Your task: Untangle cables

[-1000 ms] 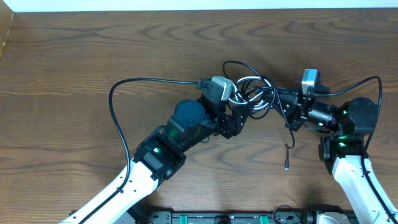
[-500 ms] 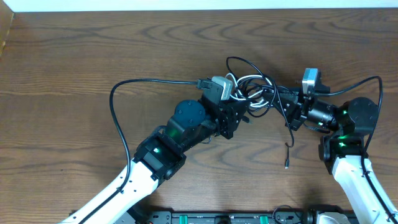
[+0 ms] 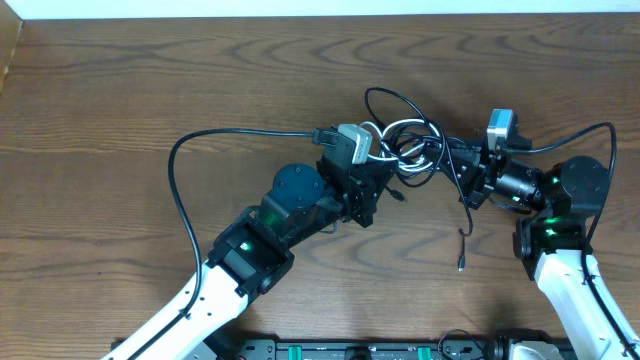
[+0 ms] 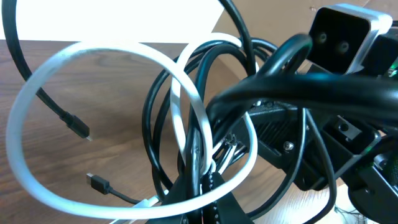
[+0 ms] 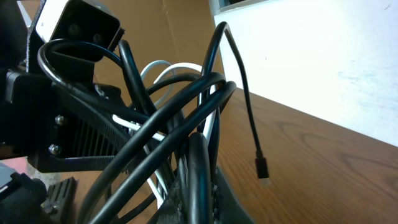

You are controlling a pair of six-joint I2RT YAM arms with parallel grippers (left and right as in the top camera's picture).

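Note:
The cables (image 3: 412, 148) form one knot of thin black loops and a white loop, held between the two grippers right of the table's centre. My left gripper (image 3: 386, 172) is shut on strands at the knot's left side. In the left wrist view its fingers (image 4: 214, 196) pinch black and white strands where the white cable (image 4: 112, 50) arcs wide. My right gripper (image 3: 464, 172) is shut on the knot's right side. The right wrist view shows its jaws closed round a black cable (image 5: 198, 165). One black cable end (image 3: 461, 262) trails toward the front.
Loose plug ends (image 4: 78, 127) (image 5: 262, 168) hang above the wooden tabletop. The left arm's thick black camera cable (image 3: 180, 165) loops out to the left, and the right arm's (image 3: 590, 128) arcs over its wrist. A white wall edge (image 3: 300, 8) borders the table's far side.
The left gripper has closed from open onto the strands at the knot's left side and shifted slightly left with them. The right gripper has stayed shut and still.

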